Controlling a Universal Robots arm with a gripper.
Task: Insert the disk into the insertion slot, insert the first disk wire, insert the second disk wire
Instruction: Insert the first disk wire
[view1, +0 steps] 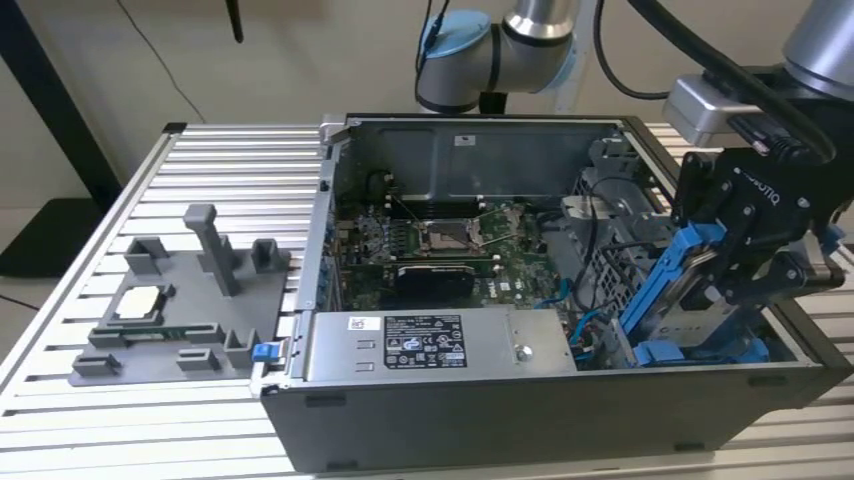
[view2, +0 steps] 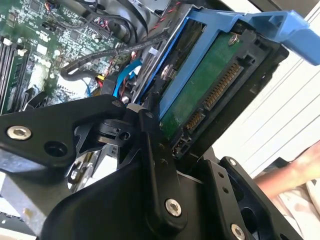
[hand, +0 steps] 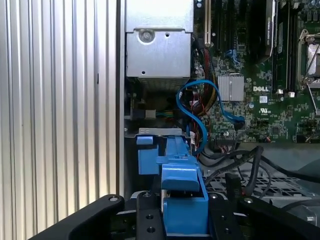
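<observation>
My gripper is shut on the disk, gripping its bright blue frame. The disk stands tilted over the front corner of the open computer case, at the exterior view's right. Its lower end reaches down beside the dark perforated drive cage; I cannot tell whether it sits in the insertion slot. In the second wrist view the disk's green circuit side and connectors face the camera above a black finger. In the first wrist view the blue handle sits between the jaws. A loose blue wire loops nearby.
The silver power-supply box lies along the case front, with the motherboard behind it. A grey fixture tray with small parts sits on the slatted table, left in the exterior view. A person's bare arm is at the right edge of the second wrist view.
</observation>
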